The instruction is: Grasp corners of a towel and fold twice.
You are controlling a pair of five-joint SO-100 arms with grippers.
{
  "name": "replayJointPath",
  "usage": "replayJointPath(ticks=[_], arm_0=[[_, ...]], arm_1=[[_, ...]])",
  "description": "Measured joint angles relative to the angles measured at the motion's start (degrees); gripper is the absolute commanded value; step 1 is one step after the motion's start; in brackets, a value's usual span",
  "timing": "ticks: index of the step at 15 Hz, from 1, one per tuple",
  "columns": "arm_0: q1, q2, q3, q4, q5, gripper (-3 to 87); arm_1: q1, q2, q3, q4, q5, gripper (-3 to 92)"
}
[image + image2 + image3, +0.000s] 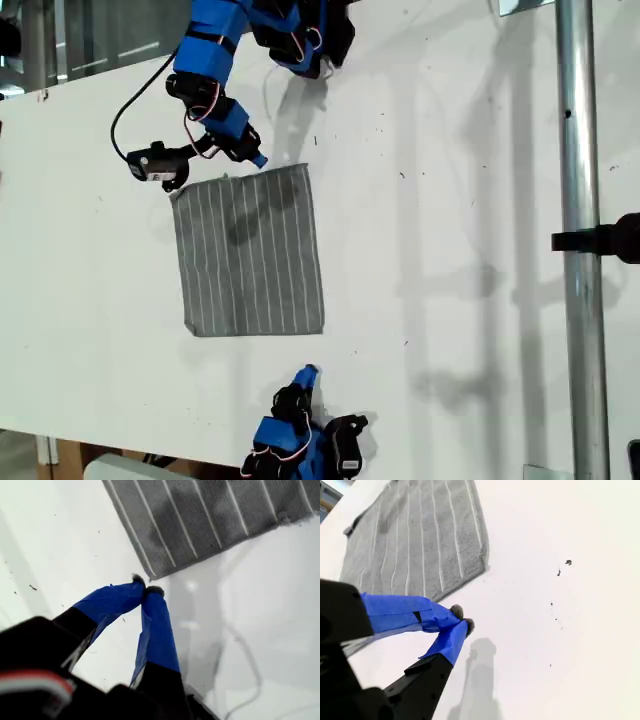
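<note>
Reaching in from the exterior view's top, my first gripper sits just beside the upper hem of the grey, white-striped, soft woven towel, its blue-taped jaws pinched together on nothing. The towel lies flat and unfolded on the smooth white table. Further toward the exterior view's right, my second gripper points at the towel's lower corner, apart from it, jaws likewise closed and empty.

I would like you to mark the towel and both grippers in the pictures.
towel (250, 255), exterior view, middle of the striped cloth.
my first gripper (145, 586), first wrist view, between the closed fingertips.
my second gripper (463, 619), second wrist view, between the closed fingertips.
</note>
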Motion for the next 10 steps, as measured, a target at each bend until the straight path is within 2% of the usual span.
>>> replayJointPath(ticks=[1,3,5,7,10], arm_0=[[0.0,0.0,0.0,0.0,0.0,-2.8],[0.0,0.0,0.0,0.0,0.0,-2.8],[0.0,0.0,0.0,0.0,0.0,-2.8],[0.0,0.0,0.0,0.0,0.0,-2.8],[0.0,0.0,0.0,0.0,0.0,-2.8]], arm_1=[[-0.6,-1.5,-4.2,1.8,-2.0,37.0],[-1.8,-6.2,-12.3,7.6,-5.1,35.1],[-1.8,-8.3,-12.6,8.4,-5.6,39.0],[-1.8,-8.3,-3.9,2.6,-6.2,39.2],[2.5,-11.9,11.8,-13.0,-7.5,39.5]])
